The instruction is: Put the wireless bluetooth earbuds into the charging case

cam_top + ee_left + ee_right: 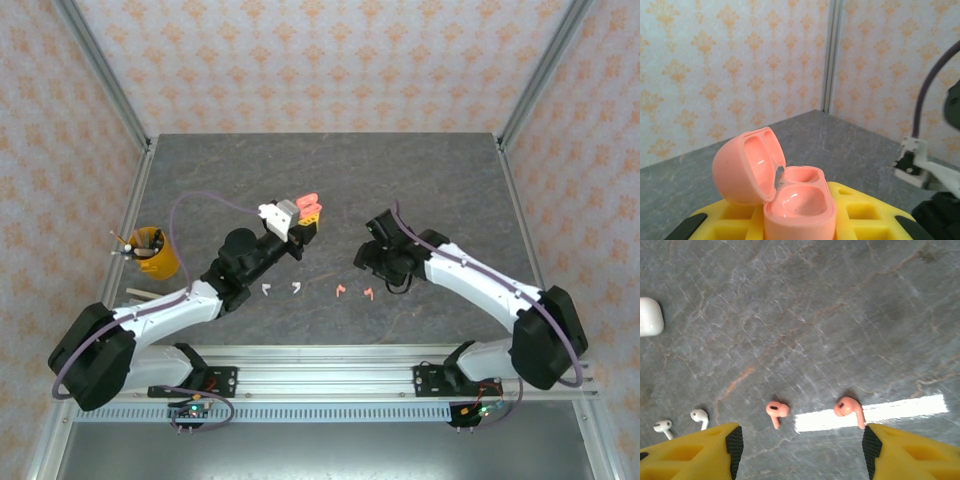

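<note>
My left gripper (800,222) is shut on a coral-pink charging case (799,202), held above the table with its lid (747,167) swung open and both wells empty. In the top view that case (310,206) is at centre, in the left gripper (311,218). Two white earbuds (267,290) (298,289) and two coral earbuds (341,291) (369,293) lie in a row on the table near the front. My right gripper (802,442) hangs open just above the coral earbuds (776,411) (849,408), touching neither. The white earbuds (662,426) (700,416) lie to their left.
A white case (649,316), closed, rests on the grey table (420,180) behind the white earbuds. An orange cup (155,255) holding pens stands at the left edge, with a pale stick (148,293) beside it. A bright glare stripe (890,409) crosses the tabletop.
</note>
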Available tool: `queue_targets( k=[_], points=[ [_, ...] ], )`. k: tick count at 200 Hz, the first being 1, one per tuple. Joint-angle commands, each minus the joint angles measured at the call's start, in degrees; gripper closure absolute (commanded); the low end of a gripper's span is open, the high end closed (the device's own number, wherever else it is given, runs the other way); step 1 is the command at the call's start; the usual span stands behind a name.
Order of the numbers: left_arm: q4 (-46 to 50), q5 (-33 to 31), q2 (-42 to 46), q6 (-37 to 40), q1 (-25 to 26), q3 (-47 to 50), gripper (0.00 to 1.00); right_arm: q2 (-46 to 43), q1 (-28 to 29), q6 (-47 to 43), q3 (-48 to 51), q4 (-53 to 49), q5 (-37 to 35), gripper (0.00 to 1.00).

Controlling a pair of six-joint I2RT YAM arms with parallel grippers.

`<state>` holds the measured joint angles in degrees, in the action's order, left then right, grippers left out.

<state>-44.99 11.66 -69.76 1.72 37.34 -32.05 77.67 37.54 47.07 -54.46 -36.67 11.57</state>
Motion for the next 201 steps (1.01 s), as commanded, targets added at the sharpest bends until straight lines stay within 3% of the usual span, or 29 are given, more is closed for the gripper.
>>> queue_targets(
  k=[1,71,201],
  points=[
    [-4.64,1.16,2.05,2.63,-0.43,0.15,1.00,3.41,1.84,3.87,-3.67,0.08,-4.63,0.34],
    [-13.17,-8.59,2.88,7.02,-0.38,2.09,1.00,14.38,7.33,6.49,-10.57,-2.86,-7.05,0.36],
    [-11.11,-8.25,4.01,6.90,-2.10,1.03,1.00,26.25,11.14,14.51,-15.52,-6.27,-5.70,0.37]
  ],
)
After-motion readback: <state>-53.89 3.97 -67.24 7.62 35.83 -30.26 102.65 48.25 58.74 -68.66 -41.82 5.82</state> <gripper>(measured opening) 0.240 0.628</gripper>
